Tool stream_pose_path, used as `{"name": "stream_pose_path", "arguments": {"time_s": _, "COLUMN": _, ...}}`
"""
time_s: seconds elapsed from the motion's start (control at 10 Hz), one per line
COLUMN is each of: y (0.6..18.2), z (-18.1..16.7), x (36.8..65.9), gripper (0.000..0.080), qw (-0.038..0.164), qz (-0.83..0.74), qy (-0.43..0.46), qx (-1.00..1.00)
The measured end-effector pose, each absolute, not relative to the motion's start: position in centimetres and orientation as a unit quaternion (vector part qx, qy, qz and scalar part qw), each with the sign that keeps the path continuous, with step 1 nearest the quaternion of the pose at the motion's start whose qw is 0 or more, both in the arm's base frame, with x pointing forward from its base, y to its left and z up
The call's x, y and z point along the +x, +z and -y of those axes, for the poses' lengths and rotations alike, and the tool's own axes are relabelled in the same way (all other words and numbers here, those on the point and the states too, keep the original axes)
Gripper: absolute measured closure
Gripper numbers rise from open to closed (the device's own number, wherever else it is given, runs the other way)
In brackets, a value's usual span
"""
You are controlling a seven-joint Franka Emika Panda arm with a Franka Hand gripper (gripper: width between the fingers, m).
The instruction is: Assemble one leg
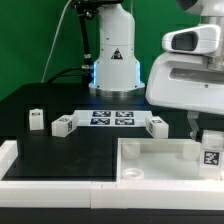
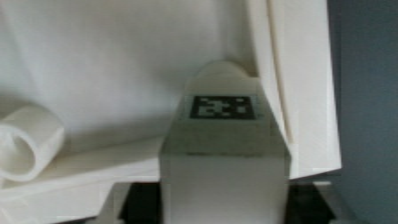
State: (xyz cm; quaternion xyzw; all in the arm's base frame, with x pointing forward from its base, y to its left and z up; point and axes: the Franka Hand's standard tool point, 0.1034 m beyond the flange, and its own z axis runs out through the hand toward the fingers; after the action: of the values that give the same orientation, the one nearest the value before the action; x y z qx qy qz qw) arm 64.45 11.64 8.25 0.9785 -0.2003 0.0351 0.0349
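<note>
A: Which step is this?

B: The gripper point(image 1: 203, 128) is clenched on 1 leg point(image 2: 222, 125), turning it in a corner socket of the large white panel point(image 1: 160, 158) at the exterior view's near right.

A: Next?

B: I'd judge it must screw the leg into its round corner socket point(image 2: 32, 138), then let go.

A: Anything sitting in the panel?

B: The held leg. 3 other legs point(image 1: 64, 125) lie loose on the black table point(image 1: 60, 150) by the marker board point(image 1: 112, 119).

matt white plastic leg point(image 2: 222, 150), black table point(image 1: 70, 150)

The black table point(image 1: 40, 150) carries 3 loose legs point(image 1: 36, 119) and the marker board point(image 1: 112, 119).
</note>
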Motion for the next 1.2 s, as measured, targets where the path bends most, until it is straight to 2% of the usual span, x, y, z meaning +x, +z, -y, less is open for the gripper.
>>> {"name": "stream_pose_path", "arguments": {"time_s": 0.6, "y": 8.13, "z": -11.44, "x": 64.18, "gripper": 0.0505, "qw": 0.019, "qz": 0.572, "qy": 0.038, "qx": 0.819}}
{"name": "stream_pose_path", "arguments": {"time_s": 1.0, "y": 8.07, "z": -11.52, "x": 64.18, "gripper": 0.0505, "qw": 0.008, "qz": 0.661, "qy": 0.035, "qx": 0.75}}
{"name": "stream_pose_path", "arguments": {"time_s": 1.1, "y": 8.07, "z": -11.53, "x": 64.18, "gripper": 0.0292, "qw": 0.009, "qz": 0.639, "qy": 0.035, "qx": 0.769}}
{"name": "stream_pose_path", "arguments": {"time_s": 1.2, "y": 8.11, "z": -11.7, "x": 64.27, "gripper": 0.0292, "qw": 0.007, "qz": 0.624, "qy": 0.036, "qx": 0.781}}
